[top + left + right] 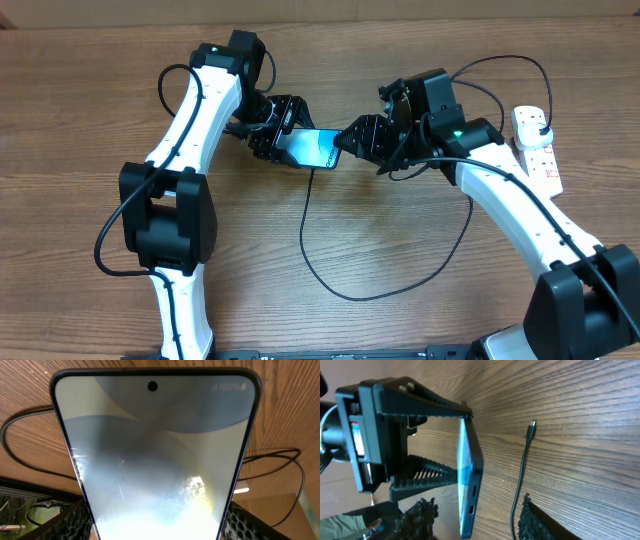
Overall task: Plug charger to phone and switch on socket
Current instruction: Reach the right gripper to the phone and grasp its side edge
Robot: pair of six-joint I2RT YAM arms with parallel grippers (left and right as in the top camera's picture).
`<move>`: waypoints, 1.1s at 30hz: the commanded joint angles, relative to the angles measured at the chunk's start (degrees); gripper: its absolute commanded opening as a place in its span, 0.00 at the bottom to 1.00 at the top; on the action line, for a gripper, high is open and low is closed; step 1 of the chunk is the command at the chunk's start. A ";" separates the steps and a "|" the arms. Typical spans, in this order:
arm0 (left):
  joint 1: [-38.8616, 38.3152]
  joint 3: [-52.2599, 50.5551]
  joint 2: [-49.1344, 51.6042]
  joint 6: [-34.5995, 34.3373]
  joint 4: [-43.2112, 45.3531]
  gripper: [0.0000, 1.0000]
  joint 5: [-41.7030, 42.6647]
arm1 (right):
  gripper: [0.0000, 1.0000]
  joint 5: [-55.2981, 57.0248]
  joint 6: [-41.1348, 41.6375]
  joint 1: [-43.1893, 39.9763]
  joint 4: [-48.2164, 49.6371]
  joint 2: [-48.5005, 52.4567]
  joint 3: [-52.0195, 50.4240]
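So the phone [308, 148] was up off the table [400, 60] near the middle, screen lit blue-teal. Your left gripper [283, 140] was clamped on it. In the left wrist view the screen filled nearly the whole shot, with the camera hole at the far end and a mesh finger pad at each bottom corner. From the right wrist it showed edge-on, pinched between those two long fingers.

Your right gripper [352, 142] sat just beside the phone's other end, spread wide and gripping nothing. Its fingers [422, 516] framed the bottom of that view, with the phone's near end and the cable both showing between them.

The charger [522, 467] wasn't plugged into the phone. Its connector tip [533, 425] lay loose on the wood near the phone, and the black cable trailed back toward the right gripper.

Overhead, the cable swung in a big loop toward the near edge of the table, then up toward the socket [537, 150] at the far right. Something dark sat in the socket's far end, which looked like the plug. Couldn't tell if the switch was on, too small.
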 commanded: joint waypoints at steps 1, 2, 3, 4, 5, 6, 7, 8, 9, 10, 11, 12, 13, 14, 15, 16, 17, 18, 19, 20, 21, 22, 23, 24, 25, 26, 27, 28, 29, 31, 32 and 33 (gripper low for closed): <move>-0.22 1.79 -0.28 -1.25 -0.26 0.70 2.16 | 0.53 -0.39 0.76 0.28 1.22 1.36 0.61; -0.22 1.79 -0.28 -1.25 -0.26 0.71 2.16 | 0.52 -0.44 1.16 0.33 1.44 1.70 0.61; -0.22 1.79 -0.28 -1.25 -0.26 0.70 2.16 | 0.50 -0.52 1.86 0.33 1.64 2.10 0.61; -0.22 1.79 -0.28 -1.22 -0.26 0.70 2.19 | 0.48 -0.74 2.01 0.33 1.95 2.47 0.61; -0.22 1.79 -0.28 -1.25 -0.26 0.70 2.45 | 0.47 -1.33 2.12 0.35 2.45 2.75 0.61; -0.24 1.79 -0.31 -1.25 -0.26 0.70 2.89 | 0.47 -1.73 2.14 0.37 2.82 2.99 0.61; -0.22 1.79 -0.28 -1.25 -0.24 0.70 3.21 | 0.47 -2.01 2.14 0.46 3.32 3.15 0.61; -0.22 1.79 -0.28 -1.25 -0.24 0.71 3.34 | 0.47 -2.01 2.12 0.63 3.63 3.15 0.61; -0.22 1.79 -0.28 -1.25 -0.22 0.70 3.43 | 0.47 -2.01 2.12 0.76 4.00 3.15 0.61; -0.22 1.79 -0.28 -1.25 -0.24 0.70 3.45 | 0.47 -2.05 2.14 1.01 4.42 3.15 0.61; -0.22 1.79 -0.31 -1.25 -0.24 0.70 3.45 | 0.47 -2.05 2.16 1.22 4.76 3.15 0.61; -0.22 1.79 -0.31 -1.25 -0.24 0.70 3.45 | 0.47 -2.03 2.16 1.49 5.07 3.15 0.61; -0.22 1.79 -0.28 -1.25 -0.24 0.70 3.50 | 0.47 -1.92 2.16 1.81 5.40 3.15 0.61; -0.22 1.79 -0.28 -1.25 -0.24 0.70 3.63 | 0.47 -1.84 2.16 2.16 5.70 3.17 0.61; -0.22 1.79 -0.28 -1.25 -0.24 0.70 3.65 | 0.47 -1.84 2.16 2.54 6.12 3.19 0.61; -0.22 1.79 -0.28 -1.25 -0.24 0.70 3.63 | 0.47 -1.84 2.19 2.89 6.51 3.19 0.61; -0.24 1.79 -0.28 -1.25 -0.24 0.70 3.65 | 0.47 -1.77 2.49 3.23 6.99 3.26 0.61; -0.24 1.79 -0.28 -1.25 -0.24 0.70 3.63 | 0.46 -1.42 3.17 3.43 7.21 3.32 0.61; -0.26 1.79 -0.28 -1.25 -0.24 0.71 3.65 | 0.46 -1.14 3.69 3.61 7.48 3.41 0.61; -0.26 1.79 -0.28 -1.25 -0.24 0.71 3.65 | 0.46 -1.16 3.76 3.74 7.80 3.54 0.61; -0.26 1.79 -0.28 -1.25 -0.24 0.71 3.65 | 0.46 -1.14 4.11 3.76 7.96 3.67 0.61; -0.26 1.79 -0.31 -1.25 -0.24 0.71 3.65 | 0.45 -1.05 4.39 3.76 7.96 3.78 0.61; -0.26 1.79 -0.28 -1.25 -0.24 0.71 3.65 | 0.45 -0.74 4.74 3.76 7.89 3.82 0.61; -0.26 1.79 -0.28 -1.25 -0.24 0.71 3.65 | 0.44 -0.68 4.74 3.76 7.91 3.87 0.61; -0.26 1.79 -0.28 -1.25 -0.26 0.71 3.65 | 0.43 -0.39 4.96 3.76 7.93 3.89 0.61; -0.28 1.79 -0.28 -1.25 -0.26 0.71 3.67 | 0.43 -0.31 5.01 3.78 7.98 3.89 0.61; -0.28 1.79 -0.28 -1.25 -0.28 0.71 3.67 | 0.43 -0.31 5.01 3.78 8.11 3.89 0.61; -0.33 1.79 -0.28 -1.25 -0.28 0.71 3.69 | 0.42 -0.31 5.01 3.82 8.20 3.89 0.61; -0.37 1.79 -0.28 -1.27 -0.26 0.71 3.72 | 0.42 -0.31 5.03 3.82 8.24 3.89 0.61; -0.44 1.79 -0.28 -1.27 -0.24 0.71 4.09 | 0.41 -0.07 5.14 3.82 8.26 3.96 0.61; -0.46 1.79 -0.28 -1.25 -0.24 0.71 4.52 | 0.41 0.13 5.14 3.87 8.35 4.07 0.61; -0.48 1.79 -0.28 -1.25 -0.24 0.71 4.76 | 0.41 0.13 5.14 3.87 8.39 4.22 0.61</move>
